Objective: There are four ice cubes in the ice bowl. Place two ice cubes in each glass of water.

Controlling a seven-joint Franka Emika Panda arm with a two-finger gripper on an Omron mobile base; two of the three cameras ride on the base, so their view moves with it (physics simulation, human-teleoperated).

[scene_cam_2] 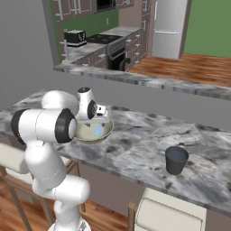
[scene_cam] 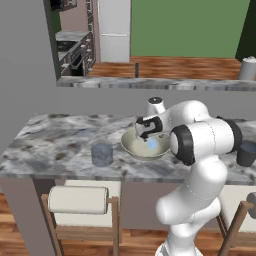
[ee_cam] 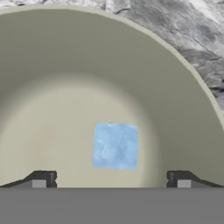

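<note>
Between the two dark fingertips (ee_cam: 41, 179), which stand wide apart with nothing gripped, a single light-blue ice cube (ee_cam: 115, 145) lies on the floor of the ice bowl (ee_cam: 175, 96), just ahead of the tips and roughly centred in their gap, touching neither. On the marbled counter (scene_cam: 55, 145), from the left base view, a grey glass of water (scene_cam: 102, 154) stands left of the bowl, apart from it; the gripper (scene_cam: 146, 131) hangs over the bowl's middle; a second glass (scene_cam: 246, 153) stands far right.
</note>
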